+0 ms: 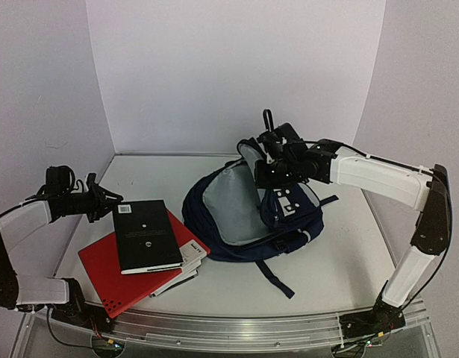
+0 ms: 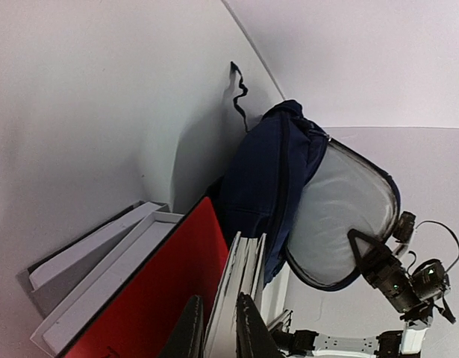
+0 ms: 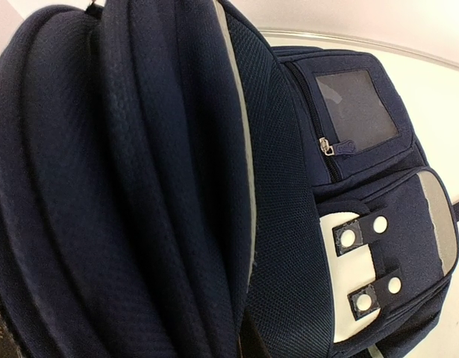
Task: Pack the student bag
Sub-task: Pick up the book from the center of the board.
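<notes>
Student bag point(image 1: 292, 224) lies towards the right middle of the desk point(image 1: 333, 276). Its mouth is turned to the left and gapes so that the grey lining point(image 1: 223, 203) shows. Right pincer point(image 1: 265, 158) is together on the upper rim of that mouth and holds the front panel lifted off the rest of the bag. The right wrist view is filled with ribbed navy fabric. Beside the fabric are a small window pocket point(image 3: 356, 104) with a zip pull and a pale tab with white studs point(image 3: 366, 262). A black strap point(image 1: 278, 280) trails from under the bag towards the near edge.

Left of the bag, a stack of books rests on the desk. A red book point(image 1: 113, 277) lies underneath on the left and a black book point(image 1: 145, 235) is on top. White-edged volumes point(image 1: 190, 259) poke out under its right side, just beside the bag's wall. Left pincer point(image 2: 219, 302) reaches in from the left and is clamped on the black book's left edge. In the left wrist view its two dark fingers point(image 2: 188, 332) sit either side of the white page block, with the red cover next to them.
</notes>
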`<state>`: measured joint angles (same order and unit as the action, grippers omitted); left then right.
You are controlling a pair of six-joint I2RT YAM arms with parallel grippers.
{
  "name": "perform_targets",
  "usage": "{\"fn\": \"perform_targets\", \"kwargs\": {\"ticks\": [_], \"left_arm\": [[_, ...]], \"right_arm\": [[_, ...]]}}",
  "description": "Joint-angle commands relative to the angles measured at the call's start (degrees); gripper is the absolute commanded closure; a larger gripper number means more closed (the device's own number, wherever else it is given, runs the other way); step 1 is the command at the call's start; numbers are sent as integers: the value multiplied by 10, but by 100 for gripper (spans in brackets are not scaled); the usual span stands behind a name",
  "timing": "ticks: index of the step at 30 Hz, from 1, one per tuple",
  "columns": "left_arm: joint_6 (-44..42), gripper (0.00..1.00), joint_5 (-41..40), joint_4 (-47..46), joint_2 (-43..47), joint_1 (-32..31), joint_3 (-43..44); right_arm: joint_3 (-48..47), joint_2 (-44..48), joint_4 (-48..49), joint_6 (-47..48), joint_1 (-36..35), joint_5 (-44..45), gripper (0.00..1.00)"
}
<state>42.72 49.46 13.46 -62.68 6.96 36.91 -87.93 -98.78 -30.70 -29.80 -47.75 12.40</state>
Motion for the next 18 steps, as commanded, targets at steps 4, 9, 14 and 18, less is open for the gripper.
{"fn": "perform_targets", "kwargs": {"ticks": [4, 9, 14, 18], "left_arm": [[46, 100, 5, -11, 16, -82, 135], [97, 100, -20, -62, -40, -180, 196], [118, 100, -48, -104, -110, -253, 256], [161, 100, -41, -186, -169, -284, 280]], "right_arm": [[-72, 33, 74, 9, 2, -9, 100], [-89, 24, 69, 9, 2, -16, 100], [-99, 15, 66, 8, 2, -19, 100], [-104, 15, 65, 8, 2, -17, 100]]}}
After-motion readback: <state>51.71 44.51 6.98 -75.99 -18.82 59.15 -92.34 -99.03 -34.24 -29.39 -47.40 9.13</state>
